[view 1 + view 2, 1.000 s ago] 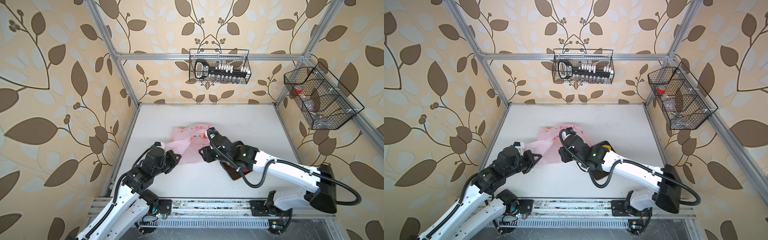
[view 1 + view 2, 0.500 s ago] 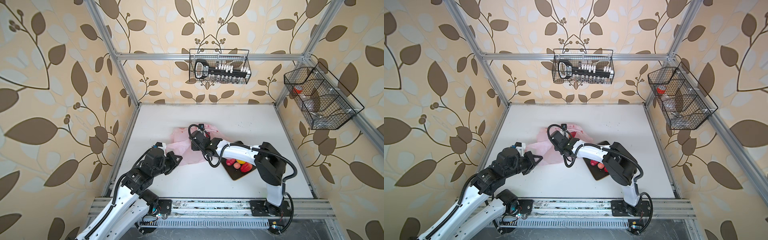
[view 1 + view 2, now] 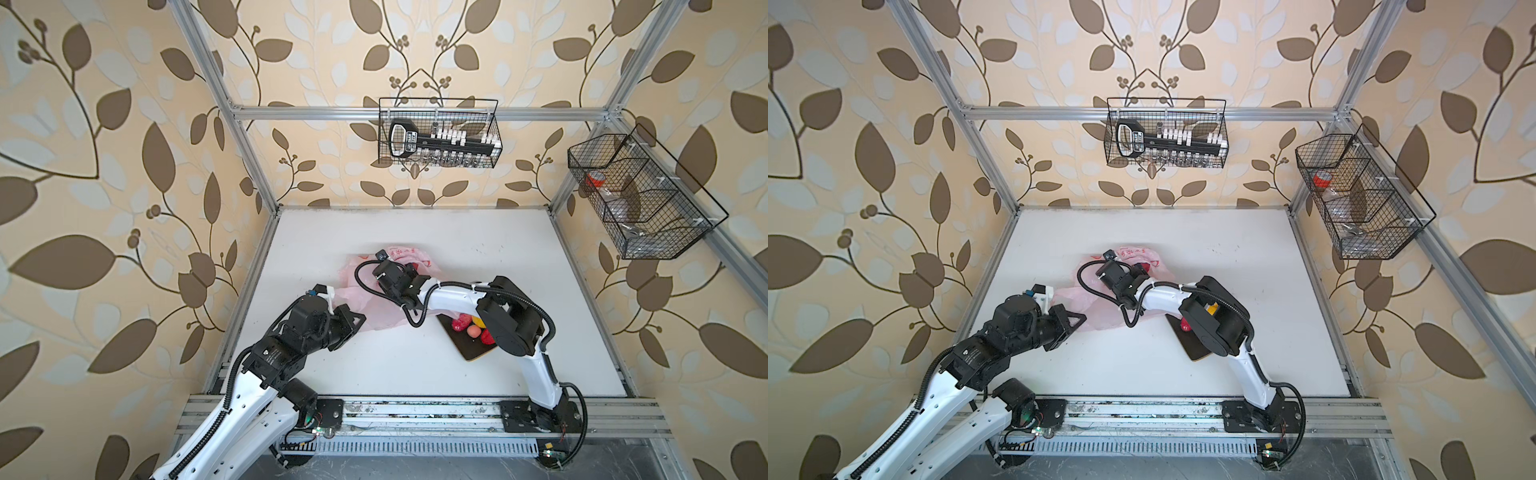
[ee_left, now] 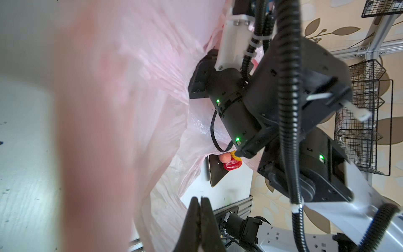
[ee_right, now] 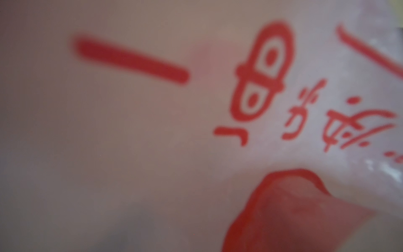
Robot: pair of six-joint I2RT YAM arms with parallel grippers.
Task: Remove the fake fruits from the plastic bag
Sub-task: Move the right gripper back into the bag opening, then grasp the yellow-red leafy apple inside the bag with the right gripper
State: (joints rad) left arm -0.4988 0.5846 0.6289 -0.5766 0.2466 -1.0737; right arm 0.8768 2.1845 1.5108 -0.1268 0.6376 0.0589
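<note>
Crumpled pink plastic bag [image 3: 386,316] is partly lifted, fake fruits [image 3: 473,331] clustered just beside

Twin overhead views of table [image 3: 498,257] (nearly identical); wrist cameras close against plastic bag [image 5: 130,141]

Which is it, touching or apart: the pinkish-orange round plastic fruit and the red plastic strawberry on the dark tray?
Touching. In the left wrist view the round fruit rests against the strawberry, no gap.

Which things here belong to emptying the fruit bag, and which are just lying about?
Job: plastic bag; fake fruits lying on the dark tray; left tool, shut at the bag's edge; right tool, over the bag.
Lying about: back-wall basket with a black rack; side-wall basket with a red item.
</note>
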